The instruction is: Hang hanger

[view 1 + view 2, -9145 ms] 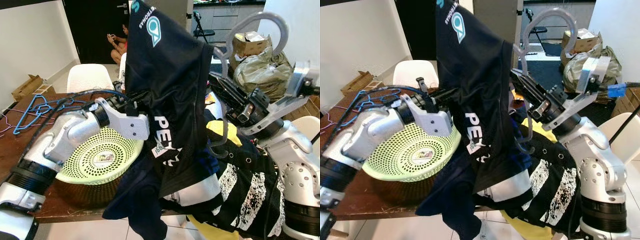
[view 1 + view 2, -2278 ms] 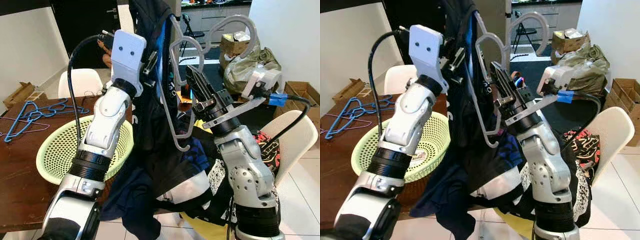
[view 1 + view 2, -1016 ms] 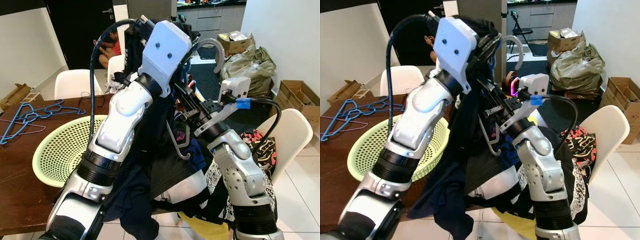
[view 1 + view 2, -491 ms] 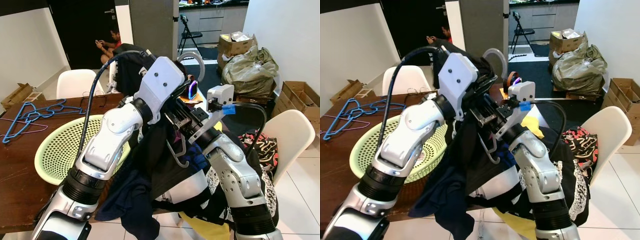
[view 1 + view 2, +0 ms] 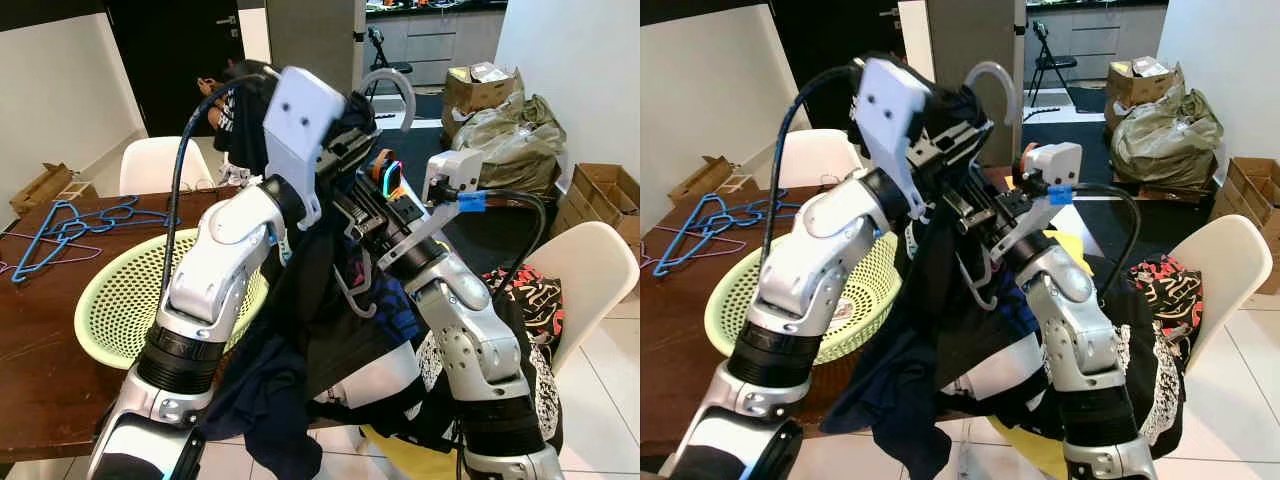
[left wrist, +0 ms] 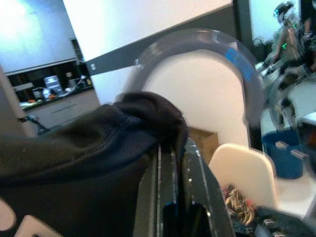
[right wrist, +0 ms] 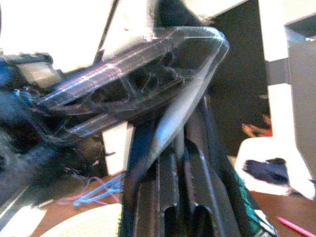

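Two tools are up high above the surface (image 5: 40, 350). My left tool (image 5: 345, 140) pinches the black shirt (image 5: 320, 300). My right tool (image 5: 362, 215) is closed on the clear hanger (image 5: 385, 85), beside the shirt's top. A green basket (image 5: 120, 305) sits near the front edge.

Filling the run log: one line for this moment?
left gripper: shut on dark shirt | right gripper: shut on clear hanger | stage: hanger going into shirt, both held above table

I log 1 translucent grey plastic hanger (image 5: 392, 88), held upright above the table, hook uppermost, its frame only partly inside a black sports jersey (image 5: 330, 300).
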Tool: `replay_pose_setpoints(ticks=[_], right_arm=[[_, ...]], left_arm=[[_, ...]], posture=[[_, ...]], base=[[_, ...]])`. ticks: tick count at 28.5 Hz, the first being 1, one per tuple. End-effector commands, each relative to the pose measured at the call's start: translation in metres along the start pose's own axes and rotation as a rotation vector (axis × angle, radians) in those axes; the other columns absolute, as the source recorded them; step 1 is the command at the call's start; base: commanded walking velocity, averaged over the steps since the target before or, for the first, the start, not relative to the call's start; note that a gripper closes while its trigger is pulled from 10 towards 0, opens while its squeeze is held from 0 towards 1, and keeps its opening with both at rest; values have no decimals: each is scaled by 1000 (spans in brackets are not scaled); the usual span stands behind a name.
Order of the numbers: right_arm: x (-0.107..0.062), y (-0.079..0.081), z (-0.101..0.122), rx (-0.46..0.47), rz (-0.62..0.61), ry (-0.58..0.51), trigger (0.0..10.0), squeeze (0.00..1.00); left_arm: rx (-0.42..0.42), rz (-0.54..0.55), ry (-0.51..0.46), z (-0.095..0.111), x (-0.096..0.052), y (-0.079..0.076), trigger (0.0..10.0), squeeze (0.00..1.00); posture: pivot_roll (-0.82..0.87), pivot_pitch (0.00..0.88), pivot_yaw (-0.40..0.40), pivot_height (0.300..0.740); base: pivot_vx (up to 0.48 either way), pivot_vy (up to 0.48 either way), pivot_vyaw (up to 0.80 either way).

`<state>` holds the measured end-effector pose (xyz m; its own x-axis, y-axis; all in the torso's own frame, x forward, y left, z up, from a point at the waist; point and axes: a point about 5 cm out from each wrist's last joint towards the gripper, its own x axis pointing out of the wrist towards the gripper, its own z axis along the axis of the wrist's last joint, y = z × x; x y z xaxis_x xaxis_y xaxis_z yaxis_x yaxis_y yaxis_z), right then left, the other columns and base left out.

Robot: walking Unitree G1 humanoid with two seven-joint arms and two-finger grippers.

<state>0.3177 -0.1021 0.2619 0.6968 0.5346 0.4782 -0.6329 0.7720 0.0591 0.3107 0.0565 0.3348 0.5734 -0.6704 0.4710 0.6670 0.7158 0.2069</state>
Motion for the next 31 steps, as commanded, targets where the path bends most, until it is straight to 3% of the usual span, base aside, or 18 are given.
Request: replay_pose_setpoints(ticks=[1,2,3,5,6,8,13,16,18,20,21,22,24,25,26,28,31], right_arm=[[-2,-2,0,-4,-20,-12,10000,0],[-3,-3,0,-3,-21,-13,10000,0],[-3,-4,1,-2,-22,-17,10000,0],[-3,-4,2,-2,-23,-19,10000,0],[-3,-5,3,-1,-25,-26,10000,0],[-3,-6,5,0,-27,-35,10000,0],[-3,-7,7,1,-26,-41,10000,0],[-4,-7,9,3,-9,-51,10000,0],[-8,-7,13,6,50,-67,10000,0],[-8,-7,13,6,50,-67,10000,0],[-11,-7,16,9,84,-72,10000,0],[-26,-7,18,13,211,-43,10000,0],[-26,-7,18,13,211,-43,10000,0],[-32,-6,19,12,258,-24,10000,0],[-32,-6,19,12,258,-24,10000,0],[-44,-3,20,16,352,17,10000,0],[-48,-2,21,16,381,31,10000,0]], left_arm=[[-8,-17,-25,10,-1,2,10000,0],[-1,-86,28,5,-5,-4,10000,0],[6,-114,85,-3,-8,-7,10000,588],[14,-121,119,-7,-11,-7,10000,588],[31,-145,174,-15,-17,-8,10000,1000],[38,-186,242,-23,-25,-9,10000,1000],[52,-231,270,-23,-32,-9,10000,1000],[80,-293,271,-11,-40,-3,10000,1000],[116,-321,211,16,-45,10,10000,1000],[116,-321,211,16,-45,10,10000,1000],[140,-334,185,28,-47,15,10000,1000],[241,-336,196,57,-54,41,10000,0],[241,-336,196,57,-54,41,10000,0],[270,-335,231,64,-57,51,10000,0],[270,-335,231,64,-57,51,10000,0],[429,-360,376,71,-66,77,10000,0],[488,-376,437,72,-70,85,10000,0]], posture=[[25,0,29,740],[25,0,28,740],[25,0,28,740],[25,0,28,740],[25,0,28,740],[25,0,30,740],[25,0,30,740],[31,0,23,740],[43,0,15,740],[43,0,15,740],[43,0,15,740],[54,0,12,740],[54,0,12,740],[54,0,12,740],[54,0,12,740],[65,0,29,740],[65,0,31,740]], base=[[0,0,0],[0,0,0],[0,0,0],[0,0,0],[0,0,0],[0,0,0],[0,0,0],[0,0,0],[0,0,0],[0,0,0],[0,0,0],[0,0,0],[0,0,0],[0,0,0],[0,0,0],[0,0,0],[0,0,0]])
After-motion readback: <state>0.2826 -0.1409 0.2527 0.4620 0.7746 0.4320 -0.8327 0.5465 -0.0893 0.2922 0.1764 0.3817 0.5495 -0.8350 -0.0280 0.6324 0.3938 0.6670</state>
